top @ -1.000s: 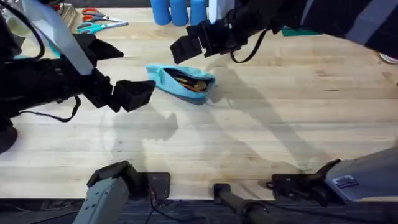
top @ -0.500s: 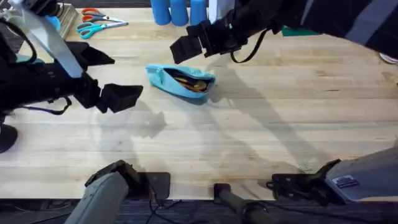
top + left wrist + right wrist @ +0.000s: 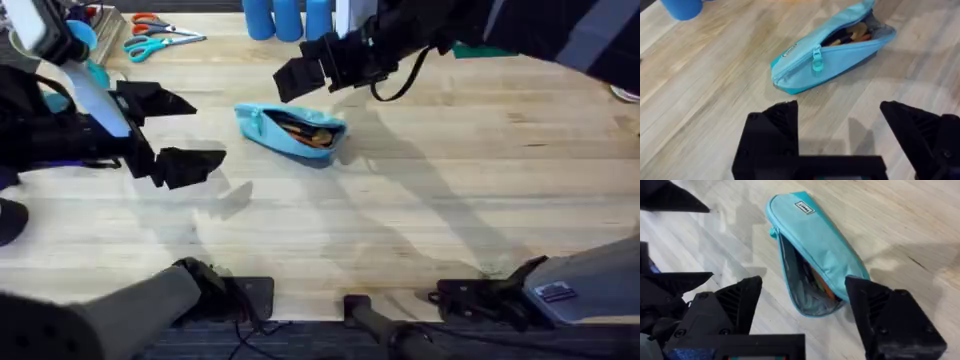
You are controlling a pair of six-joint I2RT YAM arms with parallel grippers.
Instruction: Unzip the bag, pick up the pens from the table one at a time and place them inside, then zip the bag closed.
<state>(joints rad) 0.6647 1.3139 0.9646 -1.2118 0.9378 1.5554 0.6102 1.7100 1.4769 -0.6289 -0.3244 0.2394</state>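
Spanning the view — table (image 3: 450,190), seemingly plank-grained.

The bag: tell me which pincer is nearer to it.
Right. The right pincer hovers open just beyond the bag, almost over it. The left pincer is open too, farther off, toward the left arm's side.
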